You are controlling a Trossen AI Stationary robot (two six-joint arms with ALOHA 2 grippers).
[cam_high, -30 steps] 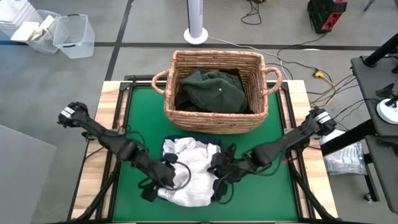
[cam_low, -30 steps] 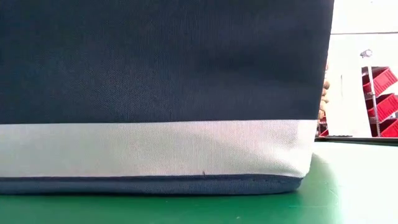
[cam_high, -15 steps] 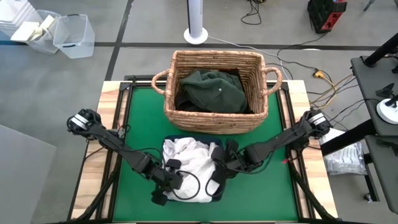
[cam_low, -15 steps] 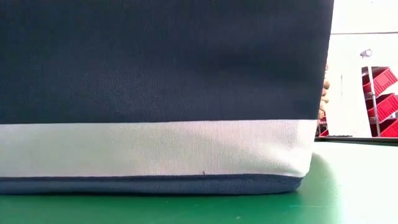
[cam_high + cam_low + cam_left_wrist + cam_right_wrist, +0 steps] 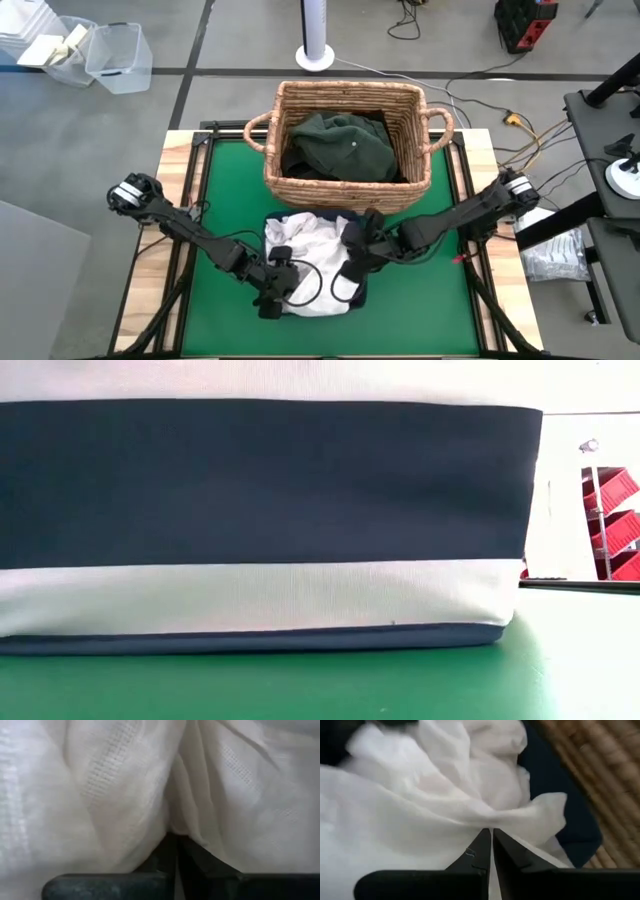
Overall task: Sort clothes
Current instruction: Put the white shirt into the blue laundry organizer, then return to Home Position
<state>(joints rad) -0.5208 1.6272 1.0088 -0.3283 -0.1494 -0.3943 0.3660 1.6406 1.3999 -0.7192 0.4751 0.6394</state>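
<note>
White garments (image 5: 305, 250) lie heaped in the navy fabric bin (image 5: 358, 292) near the table's near edge. The bin's striped near wall (image 5: 260, 490) fills the low view. A dark green garment (image 5: 340, 145) lies in the wicker basket (image 5: 345, 190) behind the bin. My left gripper (image 5: 283, 283) is at the heap's near left side, shut, its tips buried in white cloth (image 5: 125, 795). My right gripper (image 5: 352, 268) is at the heap's right side, shut on white cloth (image 5: 470, 805). Black cloth shows beside the dark green garment. My left gripper has its shut fingers (image 5: 175, 852) pushed into a fold of the white garment (image 5: 170, 820), which drapes over the tips and hides the place of contact. The cloth lies slack in the bin. My right gripper pinches a fold of the white garment (image 5: 492, 826) at its fingertips (image 5: 482, 845), reaching in from the table's right. The cloth rests on the heap, slack.
The wicker basket stands close behind the bin, its near wall (image 5: 600, 775) right by my right gripper. Bare green mat (image 5: 225, 190) lies left and right of the bin. A black cable loop (image 5: 310, 290) lies by my left gripper.
Both grippers have moved the white cloth toward the table's far edge. The cloth that hung over the bin's near side is now gathered inside the bin. The left gripper has shifted right, the right gripper toward the basket. In the low view the bin's near wall has shifted, and a white band now shows at its top.
</note>
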